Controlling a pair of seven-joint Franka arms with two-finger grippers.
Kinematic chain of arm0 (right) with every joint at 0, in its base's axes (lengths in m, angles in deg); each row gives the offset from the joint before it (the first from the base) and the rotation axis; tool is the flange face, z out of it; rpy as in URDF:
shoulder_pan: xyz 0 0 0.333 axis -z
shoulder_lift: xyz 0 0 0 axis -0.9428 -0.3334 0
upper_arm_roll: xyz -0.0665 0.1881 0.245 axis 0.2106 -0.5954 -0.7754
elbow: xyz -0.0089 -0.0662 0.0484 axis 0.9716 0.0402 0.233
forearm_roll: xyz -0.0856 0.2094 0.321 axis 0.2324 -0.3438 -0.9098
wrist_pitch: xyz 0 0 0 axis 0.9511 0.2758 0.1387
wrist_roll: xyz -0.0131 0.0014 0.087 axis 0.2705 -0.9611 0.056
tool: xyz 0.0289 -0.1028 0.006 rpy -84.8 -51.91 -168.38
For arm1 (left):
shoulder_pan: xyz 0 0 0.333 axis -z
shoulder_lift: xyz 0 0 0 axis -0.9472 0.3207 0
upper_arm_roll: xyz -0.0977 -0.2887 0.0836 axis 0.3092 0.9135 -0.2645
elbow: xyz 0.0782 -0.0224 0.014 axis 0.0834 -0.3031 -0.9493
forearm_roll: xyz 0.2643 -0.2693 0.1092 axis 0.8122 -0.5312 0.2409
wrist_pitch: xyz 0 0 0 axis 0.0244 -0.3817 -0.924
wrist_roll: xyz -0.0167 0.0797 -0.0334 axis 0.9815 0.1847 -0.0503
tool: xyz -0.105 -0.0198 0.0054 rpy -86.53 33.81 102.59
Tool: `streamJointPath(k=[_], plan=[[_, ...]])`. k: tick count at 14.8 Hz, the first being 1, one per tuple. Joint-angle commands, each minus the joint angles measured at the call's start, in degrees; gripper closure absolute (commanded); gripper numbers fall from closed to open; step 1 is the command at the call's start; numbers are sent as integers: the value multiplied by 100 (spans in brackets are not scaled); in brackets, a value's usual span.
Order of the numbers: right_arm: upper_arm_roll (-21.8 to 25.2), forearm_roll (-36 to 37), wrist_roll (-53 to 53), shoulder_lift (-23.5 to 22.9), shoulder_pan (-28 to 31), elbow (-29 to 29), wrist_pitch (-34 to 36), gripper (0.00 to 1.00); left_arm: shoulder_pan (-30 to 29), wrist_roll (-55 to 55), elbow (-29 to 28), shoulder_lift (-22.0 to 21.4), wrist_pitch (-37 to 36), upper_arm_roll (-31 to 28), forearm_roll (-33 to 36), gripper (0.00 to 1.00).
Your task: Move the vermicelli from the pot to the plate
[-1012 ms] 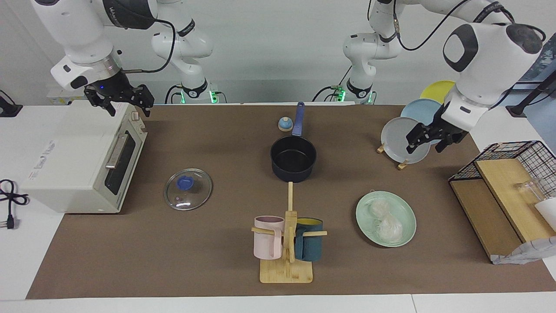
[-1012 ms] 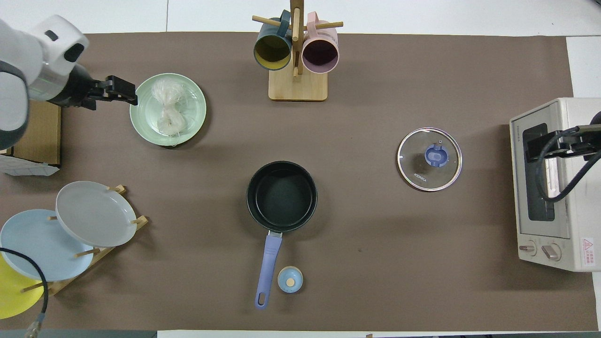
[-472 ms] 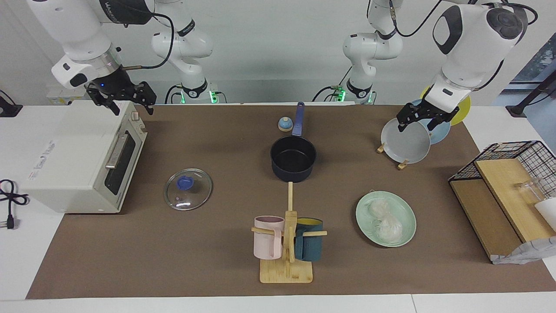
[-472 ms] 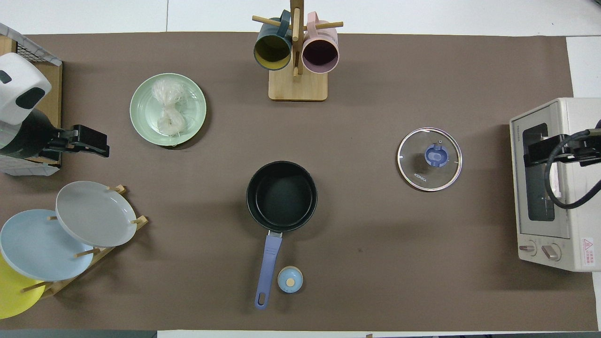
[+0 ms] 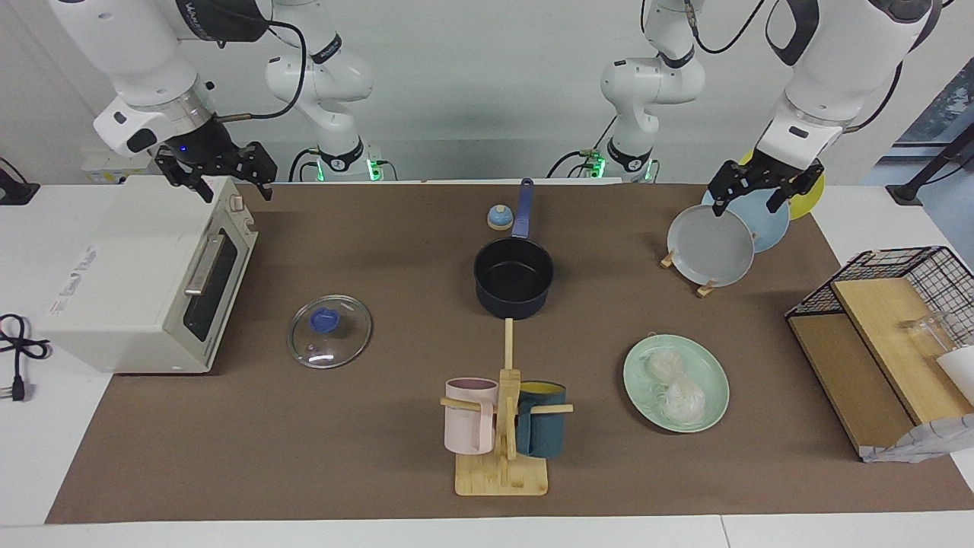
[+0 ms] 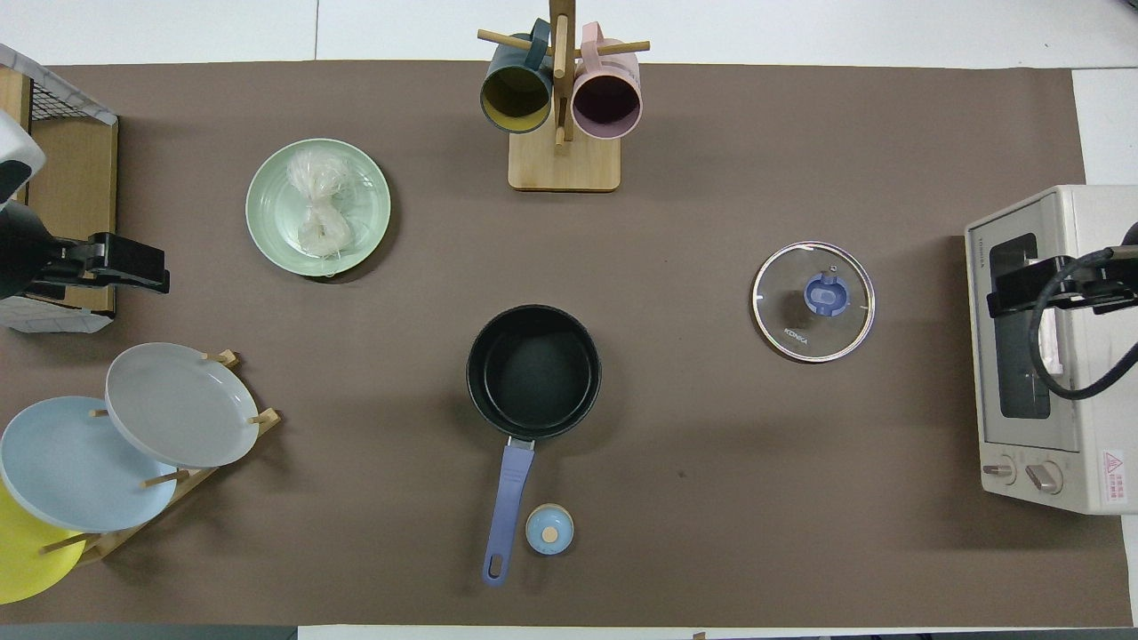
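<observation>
Transfer judged complete: the whitish vermicelli clump (image 5: pixel 676 384) lies on the pale mint-green round plate (image 5: pixel 636 371), the dark navy saucepan (image 5: pixel 514 278) empty; left gripper (image 5: pixel 761 183) and right gripper (image 5: pixel 216 169), fingers released, need only park.

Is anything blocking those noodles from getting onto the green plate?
Nothing visible does: the vermicelli already lies on the plate, and the pot looks empty. The left pincer hangs over the rack of plates; the right pincer hangs over the toaster oven.

Mint-green plate (image 5: pixel 711 364), whitish vermicelli (image 5: pixel 677 390), navy pot (image 5: pixel 514 280), blue handle
</observation>
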Motion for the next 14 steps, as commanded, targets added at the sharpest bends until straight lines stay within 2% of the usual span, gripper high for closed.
streamJointPath(k=[1,14], plan=[[-24,-8,-166,39,5,-8,46,0,-164,-32,-44,-32,-50,124,102,0],[-33,107,-245,39,-30,-8,20,0,-226,-49,-80,-41,-50,106,-135,0]])
